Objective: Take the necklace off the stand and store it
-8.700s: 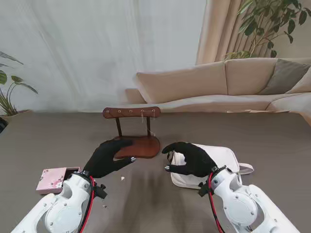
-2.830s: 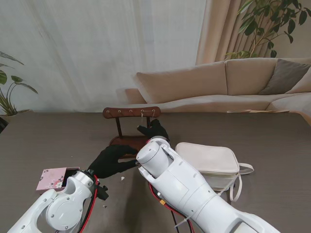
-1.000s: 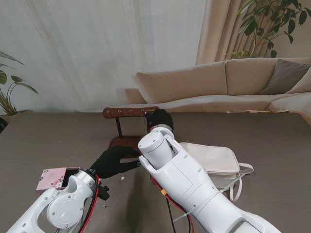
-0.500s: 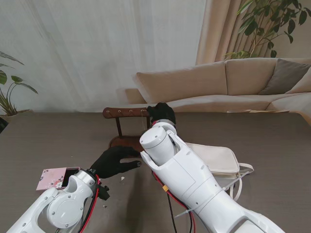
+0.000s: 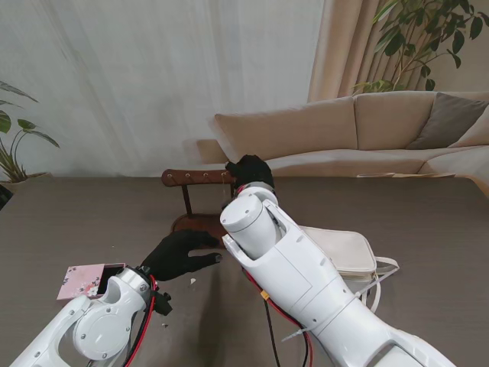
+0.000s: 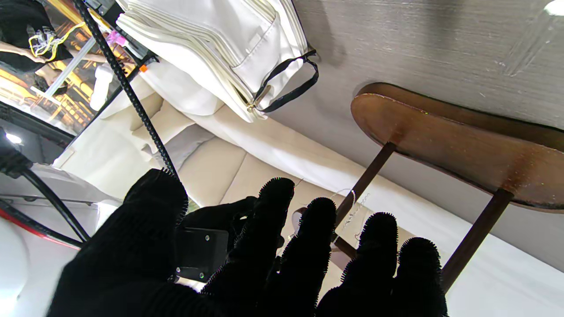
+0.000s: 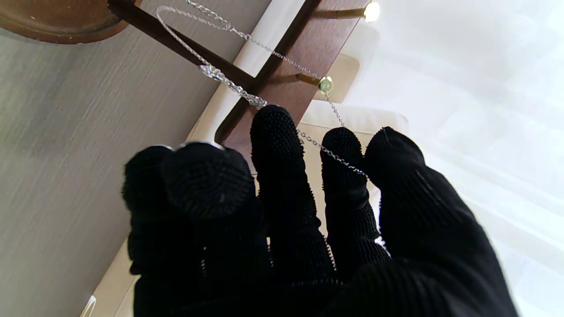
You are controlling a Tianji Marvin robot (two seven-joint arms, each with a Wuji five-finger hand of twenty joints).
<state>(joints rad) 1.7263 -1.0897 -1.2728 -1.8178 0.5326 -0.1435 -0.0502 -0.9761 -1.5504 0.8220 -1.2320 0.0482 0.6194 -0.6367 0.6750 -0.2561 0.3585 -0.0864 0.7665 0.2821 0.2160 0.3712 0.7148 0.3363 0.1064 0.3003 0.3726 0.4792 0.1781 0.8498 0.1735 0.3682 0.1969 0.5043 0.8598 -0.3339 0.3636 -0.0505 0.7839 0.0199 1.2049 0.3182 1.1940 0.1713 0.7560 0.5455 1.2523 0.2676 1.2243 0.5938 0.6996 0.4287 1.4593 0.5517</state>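
1. now the right robot hand (image 7: 282, 211) is at the right end of the stand's (image 5: 205, 177) crossbar; over the last second it rose from just under the bar to level with it.
2. its fingers (image 7: 275, 141) are hooked through the necklace (image 7: 246, 94), chain draped across them; not a firm clench, as far as i can tell.
3. chain still runs to a brass peg (image 7: 325, 83), so the necklace is not yet off.
4. left robot hand (image 5: 179, 254), released with fingers spread, hovers by the stand base above the table (image 5: 76, 214), unchanged.
5. white bag (image 5: 336, 248) and pink box (image 5: 82, 280) wait nearby; the lift-off looks imminent.
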